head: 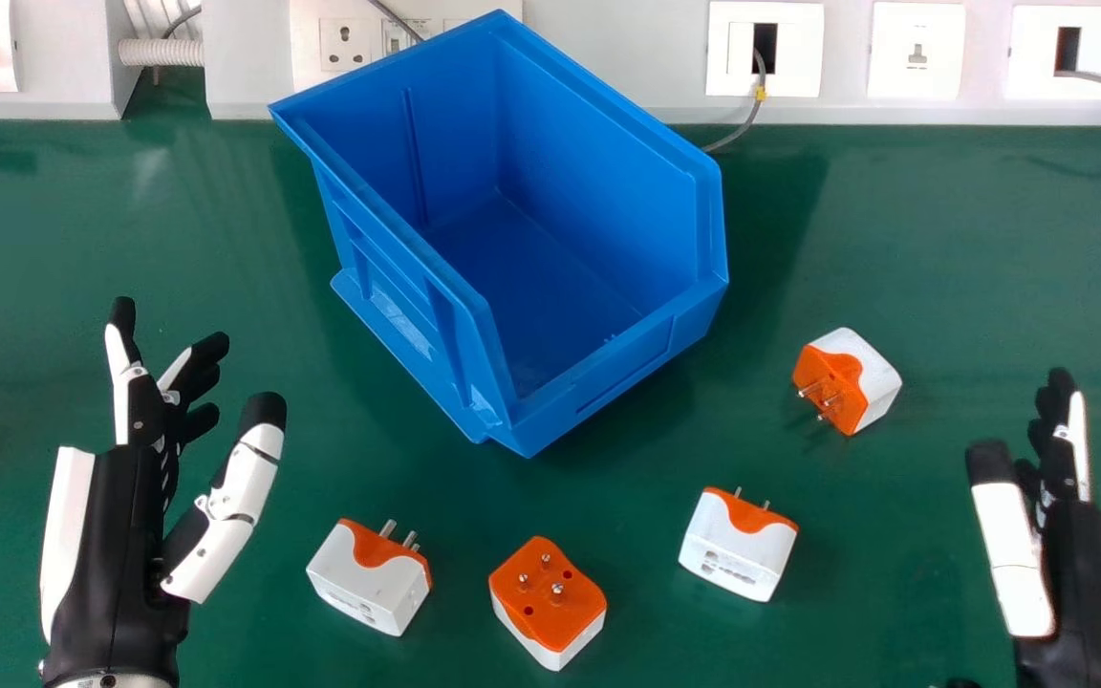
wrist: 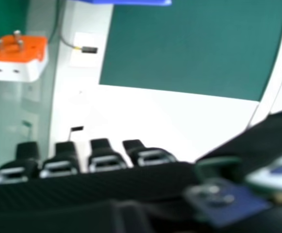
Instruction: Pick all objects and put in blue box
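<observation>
Plug adapters (head: 550,602) are my cargo: four of them, all loose on the green table (head: 933,239). The blue box (head: 560,287) stands at the back of that surface, set at an angle with its mouth open.

My left hand (head: 116,535) lies at the left with its fingers loosely spread and its thumb well out, holding nothing. The right hand (head: 1076,573) lies at the far right, fingers straight and close together, thumb apart from them, with nothing pinched.

The adapters are chunky blocks between the hands. I judge them to be light, stiff, hard-shelled and fairly smooth, so a lopsided pinch could make one twist or skid away. I want the thumb and fingers flat on opposite white side walls, low on the body. The left adapter (head: 369,578) sits nearest my left hand with its pins pointing away; the middle adapter (head: 548,616) has its orange face up — its white sides look best taken straight across. The right adapter (head: 737,545) also points its pins away. The far adapter (head: 847,380), to the right of the box, looks like work for the right hand.

Smallest are the metal pins (head: 388,528) — poor, narrow holds that I should keep clear of.
</observation>
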